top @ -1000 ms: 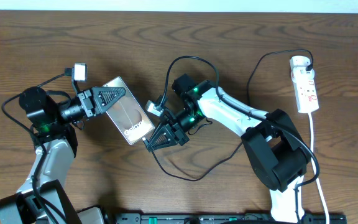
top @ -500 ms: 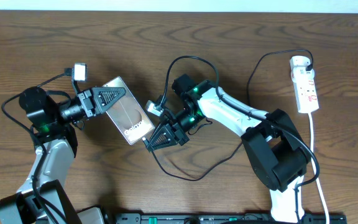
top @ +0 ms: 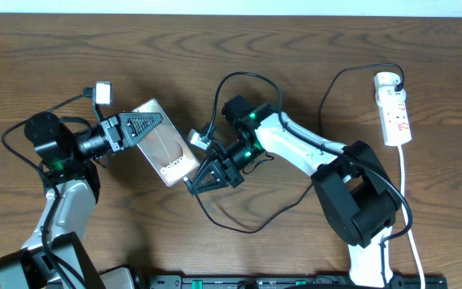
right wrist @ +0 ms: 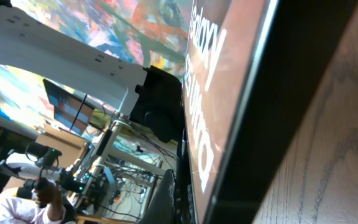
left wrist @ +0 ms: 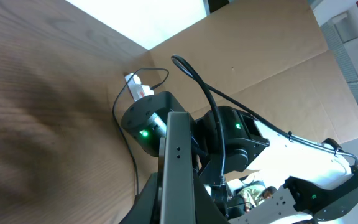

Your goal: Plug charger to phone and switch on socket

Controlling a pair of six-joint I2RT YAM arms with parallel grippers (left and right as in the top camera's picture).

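1. Comparing the overhead views across the last second, nothing on the surface [top: 54, 48] has shifted; both arms hold still, so I judge the plugging step paused at fine alignment.
2. The phone [top: 167, 148] sits left of centre; the left end effector [top: 147, 124] is pinched onto its upper end, and its lettered end points at the right end effector [top: 192, 189].
3. The socket [top: 395, 112] lies at the far right, well apart; its switching-on remains to do.
4. The charger [top: 247, 229] loops up to the right end effector, whose fingers are pressed together, seemingly on the cable's end; the tip is hidden.
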